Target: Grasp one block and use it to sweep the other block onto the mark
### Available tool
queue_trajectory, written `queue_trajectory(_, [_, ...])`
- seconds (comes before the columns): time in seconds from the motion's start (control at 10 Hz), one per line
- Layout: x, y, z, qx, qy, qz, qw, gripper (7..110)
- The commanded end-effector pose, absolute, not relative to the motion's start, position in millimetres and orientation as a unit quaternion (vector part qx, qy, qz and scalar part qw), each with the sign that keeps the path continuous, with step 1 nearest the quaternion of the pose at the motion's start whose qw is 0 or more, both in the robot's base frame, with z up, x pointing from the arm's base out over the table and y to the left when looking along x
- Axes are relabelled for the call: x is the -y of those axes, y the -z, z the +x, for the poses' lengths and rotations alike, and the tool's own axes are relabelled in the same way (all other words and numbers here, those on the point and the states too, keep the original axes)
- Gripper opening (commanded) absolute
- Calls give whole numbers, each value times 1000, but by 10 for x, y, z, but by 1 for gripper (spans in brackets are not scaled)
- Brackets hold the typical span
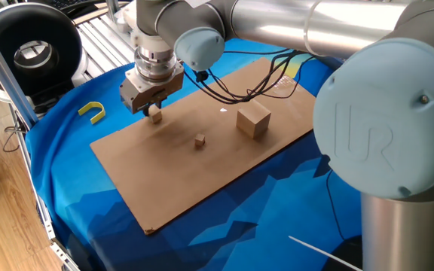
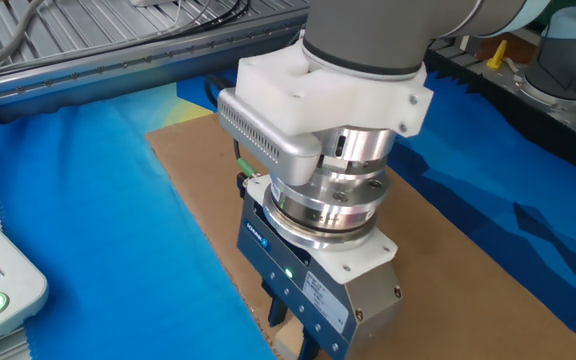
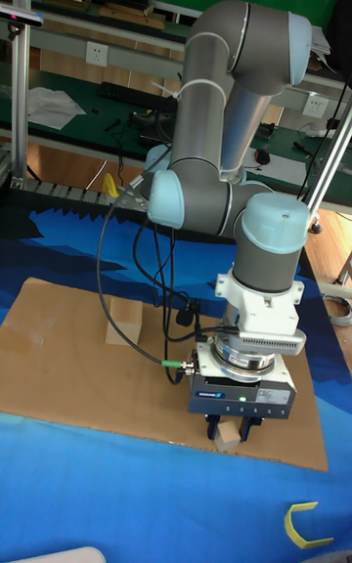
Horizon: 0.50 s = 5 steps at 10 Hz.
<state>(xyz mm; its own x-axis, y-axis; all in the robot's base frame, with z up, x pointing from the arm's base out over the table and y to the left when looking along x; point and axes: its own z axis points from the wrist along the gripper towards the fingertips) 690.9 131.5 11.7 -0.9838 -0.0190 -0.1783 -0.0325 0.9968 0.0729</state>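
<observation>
My gripper (image 1: 153, 111) stands over the left end of the brown cardboard board (image 1: 164, 181), shut on the mid-sized pale block (image 1: 154, 115). In the tall fixed view the same block (image 3: 228, 439) sits between the fingers of the gripper (image 3: 230, 429), at or just above the board near its front edge. The tiniest cube, the other block (image 1: 200, 141), lies alone on the board to the right of the gripper. The other fixed view shows only the gripper body (image 2: 318, 300), its fingertips cut off by the picture's lower edge. I cannot make out the mark in any view.
A big tan cube (image 1: 253, 121) (image 3: 123, 321) stands further right on the board, with a small white speck (image 1: 223, 111) beside it. A yellow U-shaped piece (image 1: 92, 111) (image 3: 303, 524) lies on the blue cloth (image 1: 74, 188) off the board. Black cables (image 1: 232, 90) hang from the wrist.
</observation>
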Motion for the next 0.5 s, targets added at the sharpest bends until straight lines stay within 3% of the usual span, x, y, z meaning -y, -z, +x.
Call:
queue_trajectory(0.0, [-1360, -125, 6908, -995, -51, -18, 89, 44])
queue_trajectory(0.1, [-1335, -117, 6887, -995, -47, -15, 85, 66])
queue_trajectory(0.4, [-1356, -193, 6846, -996, -49, -14, 78, 66])
